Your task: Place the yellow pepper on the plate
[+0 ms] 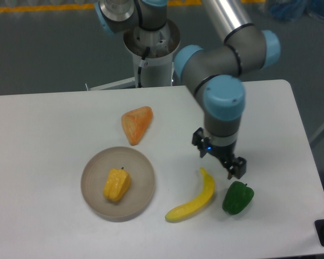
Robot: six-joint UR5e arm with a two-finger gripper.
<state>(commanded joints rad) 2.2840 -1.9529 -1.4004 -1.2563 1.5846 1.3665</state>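
White table (pixel 54 118), five items on it. Orange wedge-shaped piece (pixel 136 123) lies up-left of centre, just above the plate's far rim, not touching it. Banana (pixel 195 200) lies diagonal right of the plate, stem end up near the gripper, lower end pointing toward the plate's right edge, small gap between them. Green pepper (pixel 237 197) sits right of the banana, close but apart. Robot base column (pixel 151 54) stands behind the table's far edge.

The plate (pixel 92 167) is front-left. The yellow pepper (pixel 116 184) lies on it, roughly centred, slightly toward the near side, small dark stem at its top. Nothing is on or over the pepper; nothing else is on the plate.

Arm reaches over the right half of the table, wrist pointing down. The gripper (pixel 233 166) is well away from the plate, over bare table between the banana's top end and the green pepper, just above the pepper in the frame. Both dark fingers are visible, one at the upper left and one at the lower right of the tool; they are spread wide apart. Nothing is visible between them or hanging from the tool. The lower right finger is not touching the green pepper; they look close but separate, and how far apart they are in height can't be judged from this angle.
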